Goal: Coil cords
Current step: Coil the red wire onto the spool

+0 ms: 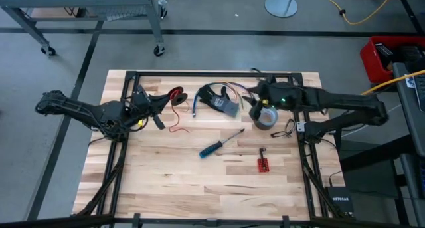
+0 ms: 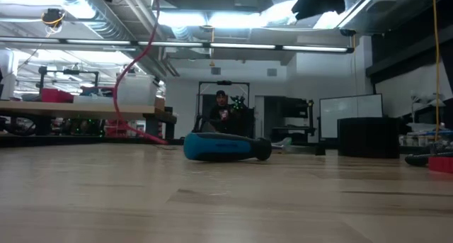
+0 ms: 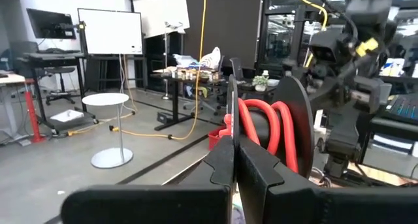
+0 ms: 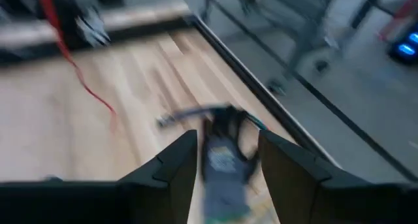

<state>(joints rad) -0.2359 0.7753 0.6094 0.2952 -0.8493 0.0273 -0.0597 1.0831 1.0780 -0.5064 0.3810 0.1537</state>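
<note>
The red cord [image 1: 176, 95] is looped up in a small coil right at the left gripper [image 1: 159, 102], whose fingers [image 3: 225, 165] are pressed together, the coil sitting just beyond their tips; a thin red strand trails from it onto the wooden table [image 1: 166, 175]. Well apart, the right gripper [image 4: 227, 160] holds its fingers spread wide above a grey-and-black glove [image 1: 222, 103], gripping nothing. Beside that arm lies a grey tape roll [image 1: 264, 116]; a blue-handled screwdriver [image 1: 214, 147] lies nearer mid-table.
</note>
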